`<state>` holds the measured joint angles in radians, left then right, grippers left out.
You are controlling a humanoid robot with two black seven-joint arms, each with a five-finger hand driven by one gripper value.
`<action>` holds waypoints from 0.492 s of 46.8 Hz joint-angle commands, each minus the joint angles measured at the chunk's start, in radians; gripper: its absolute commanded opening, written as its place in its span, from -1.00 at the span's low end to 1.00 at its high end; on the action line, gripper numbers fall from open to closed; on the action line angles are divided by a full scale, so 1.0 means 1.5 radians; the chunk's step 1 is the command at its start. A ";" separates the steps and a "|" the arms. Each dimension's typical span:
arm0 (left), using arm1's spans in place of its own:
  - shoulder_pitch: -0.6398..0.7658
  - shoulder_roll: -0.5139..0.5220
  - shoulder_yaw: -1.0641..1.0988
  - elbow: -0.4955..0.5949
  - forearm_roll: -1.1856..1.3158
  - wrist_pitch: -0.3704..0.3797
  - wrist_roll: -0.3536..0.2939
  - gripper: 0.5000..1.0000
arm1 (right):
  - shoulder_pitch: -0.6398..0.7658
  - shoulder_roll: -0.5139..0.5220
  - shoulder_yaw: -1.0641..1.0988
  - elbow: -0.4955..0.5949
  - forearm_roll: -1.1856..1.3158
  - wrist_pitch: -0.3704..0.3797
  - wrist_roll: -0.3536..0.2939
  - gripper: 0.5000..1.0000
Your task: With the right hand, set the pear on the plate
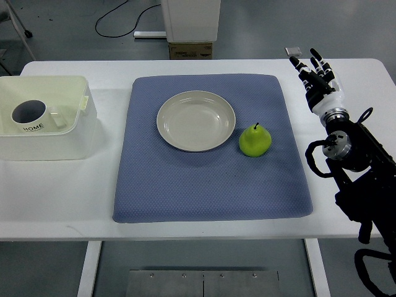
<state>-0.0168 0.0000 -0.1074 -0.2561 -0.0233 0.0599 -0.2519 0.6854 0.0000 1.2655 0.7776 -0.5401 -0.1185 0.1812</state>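
A green pear (255, 141) stands upright on a blue mat (210, 185) at frame centre-right, just beside the empty cream plate (196, 120) without touching it. The right hand (319, 79), fingers loosely extended and holding nothing, hovers over the white table (62, 192) at upper right; its arm is cut off by the right edge. At left, a mug (31, 115) marked "HOME" sits partly hidden inside a white bin (46, 116).

One word to read on the table

"HOME" is printed in dark capitals on the white mug (32, 117), which sits inside the white bin (74, 133) at the left; nothing else in view carries legible print.
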 commanded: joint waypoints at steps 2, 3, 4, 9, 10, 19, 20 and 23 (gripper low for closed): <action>0.000 0.000 0.000 0.000 0.000 0.000 0.000 1.00 | 0.001 0.000 0.000 0.001 0.000 0.001 0.000 1.00; 0.000 0.000 0.000 0.000 0.000 0.000 -0.001 1.00 | 0.001 0.000 0.000 0.001 0.000 0.001 0.000 1.00; 0.000 0.000 0.000 0.000 0.000 0.000 0.000 1.00 | 0.001 0.000 0.000 0.001 0.000 0.002 0.000 1.00; 0.000 0.000 0.000 0.000 -0.001 0.000 0.000 1.00 | 0.002 0.000 -0.001 0.002 0.002 0.015 0.000 1.00; 0.000 0.000 0.000 0.000 0.000 0.000 -0.001 1.00 | 0.002 0.000 -0.001 0.002 0.003 0.020 0.000 1.00; 0.000 0.000 0.000 0.000 0.000 0.000 0.000 1.00 | 0.002 0.000 -0.018 0.003 0.004 0.074 0.000 1.00; 0.000 0.000 0.000 0.000 0.000 0.000 0.000 1.00 | 0.002 0.000 -0.020 0.002 0.004 0.078 0.000 1.00; 0.000 0.000 0.000 0.000 0.000 0.000 0.000 1.00 | 0.002 0.000 -0.025 0.003 0.004 0.090 0.000 1.00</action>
<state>-0.0168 0.0000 -0.1075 -0.2563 -0.0234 0.0598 -0.2520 0.6889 0.0000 1.2344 0.7823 -0.5344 -0.0007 0.1812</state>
